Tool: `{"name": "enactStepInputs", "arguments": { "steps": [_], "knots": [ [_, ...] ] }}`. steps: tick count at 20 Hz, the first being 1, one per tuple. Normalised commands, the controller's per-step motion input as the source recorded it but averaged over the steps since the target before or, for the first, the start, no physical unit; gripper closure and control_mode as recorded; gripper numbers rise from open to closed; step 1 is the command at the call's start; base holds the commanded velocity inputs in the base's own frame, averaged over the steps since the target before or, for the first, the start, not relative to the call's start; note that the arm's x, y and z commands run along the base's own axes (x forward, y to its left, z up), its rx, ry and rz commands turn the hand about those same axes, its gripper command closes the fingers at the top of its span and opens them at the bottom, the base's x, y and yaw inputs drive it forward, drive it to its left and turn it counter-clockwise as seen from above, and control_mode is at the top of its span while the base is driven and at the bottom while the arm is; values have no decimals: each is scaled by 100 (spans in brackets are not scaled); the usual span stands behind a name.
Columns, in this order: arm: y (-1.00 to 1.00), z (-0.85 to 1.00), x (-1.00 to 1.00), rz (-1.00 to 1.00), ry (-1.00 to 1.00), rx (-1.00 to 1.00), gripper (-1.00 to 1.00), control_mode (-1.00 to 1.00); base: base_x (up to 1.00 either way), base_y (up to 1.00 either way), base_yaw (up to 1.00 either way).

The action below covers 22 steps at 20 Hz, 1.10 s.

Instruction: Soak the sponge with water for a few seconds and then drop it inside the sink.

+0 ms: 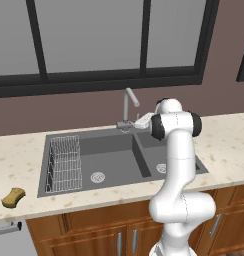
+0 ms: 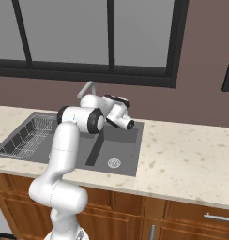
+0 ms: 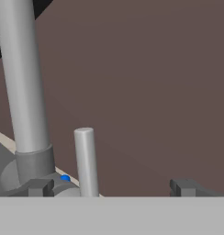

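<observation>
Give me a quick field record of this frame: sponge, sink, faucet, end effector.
sponge: on counter, left of sink, untouched
sink: dark double basin, wire rack in left basin
faucet: behind sink, no stream visible
faucet handle: upright, between the fingertips
end effector: open, at faucet base, holding nothing
</observation>
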Motion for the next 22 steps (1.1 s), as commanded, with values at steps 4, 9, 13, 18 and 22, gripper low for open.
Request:
{"name": "enactStepInputs", "arguments": {
  "steps": [4,9,13,18,22],
  "knots": [
    [0,0,0,0,0,0,-100,-100,0,0,0],
    [0,0,0,0,0,0,-100,-100,0,0,0],
    [0,0,3,0,0,0,-100,-100,0,0,0],
    [1,0,13,0,2,0,-100,-100,0,0,0],
    [0,0,9,-5,4,0,-100,-100,0,0,0]
  ]
}}
